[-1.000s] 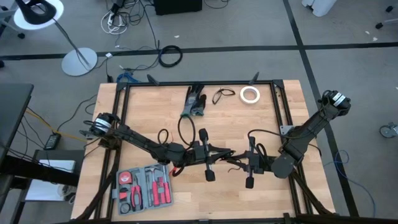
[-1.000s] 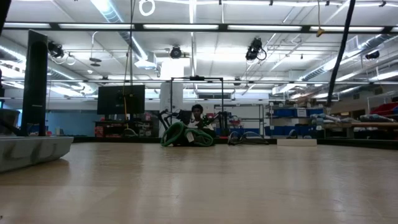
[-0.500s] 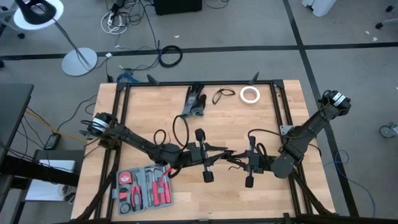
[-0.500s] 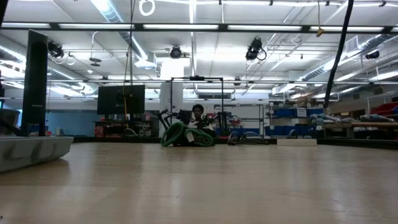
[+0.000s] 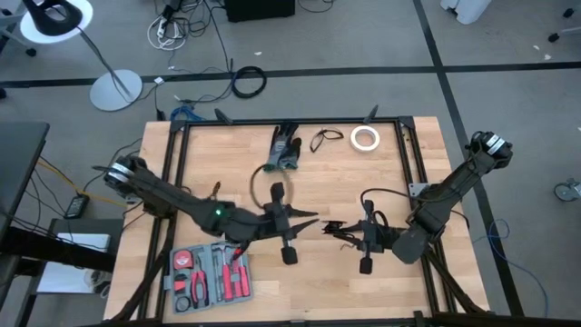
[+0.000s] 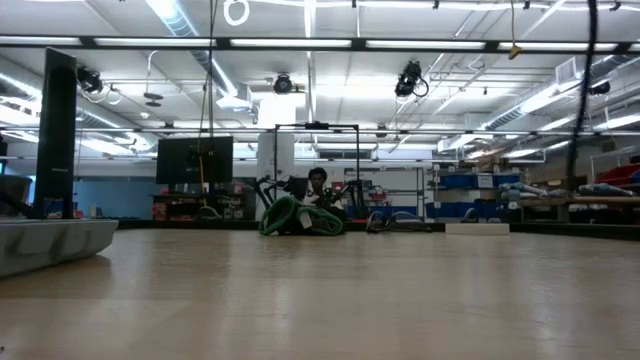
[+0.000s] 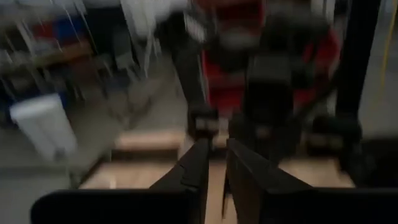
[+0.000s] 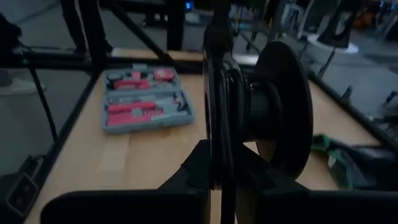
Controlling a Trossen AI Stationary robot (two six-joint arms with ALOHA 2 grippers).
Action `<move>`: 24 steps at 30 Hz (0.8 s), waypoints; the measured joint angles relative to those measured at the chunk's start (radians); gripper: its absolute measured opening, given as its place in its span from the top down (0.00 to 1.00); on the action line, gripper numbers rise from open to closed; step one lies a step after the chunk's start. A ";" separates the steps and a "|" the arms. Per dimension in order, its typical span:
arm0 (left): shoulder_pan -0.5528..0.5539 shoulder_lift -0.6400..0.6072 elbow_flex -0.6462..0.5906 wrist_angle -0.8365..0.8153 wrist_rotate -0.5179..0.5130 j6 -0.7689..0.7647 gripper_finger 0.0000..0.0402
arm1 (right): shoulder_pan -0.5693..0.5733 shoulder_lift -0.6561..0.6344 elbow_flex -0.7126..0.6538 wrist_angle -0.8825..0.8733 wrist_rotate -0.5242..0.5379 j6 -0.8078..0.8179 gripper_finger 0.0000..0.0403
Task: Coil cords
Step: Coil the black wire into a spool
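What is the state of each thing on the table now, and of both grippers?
Right gripper: shut on the cord bundle.
Left gripper: slightly open, nothing between the fingers.
Safety glasses: lying beside the tape roll.
Tool case: open, lying flat.
Tape roll: lying flat.

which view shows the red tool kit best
The high view: the tool kit lies whole and open at the table's near-left corner, beside the left arm. The right wrist view shows it slanted and dim. The low and left wrist views do not show it clearly.
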 joint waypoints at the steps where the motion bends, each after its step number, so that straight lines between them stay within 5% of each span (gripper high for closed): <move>1: 0.007 -0.001 0.043 -0.122 0.013 -0.036 0.85 | -0.003 -0.003 0.000 -0.026 -0.010 0.022 0.93; 4: 0.026 0.002 0.172 -0.435 0.096 -0.111 0.85 | -0.009 -0.010 0.000 -0.091 -0.017 0.077 0.93; 8: 0.067 0.006 0.250 -0.575 0.245 -0.135 0.85 | -0.019 -0.020 0.000 -0.122 -0.037 0.111 0.93; 15: 0.120 0.009 0.185 -0.548 0.394 -0.050 0.85 | -0.063 -0.026 0.000 -0.106 -0.165 0.118 0.93; 24: 0.158 0.010 0.118 -0.408 0.442 -0.087 0.85 | -0.162 -0.026 0.000 -0.084 -0.316 0.073 0.93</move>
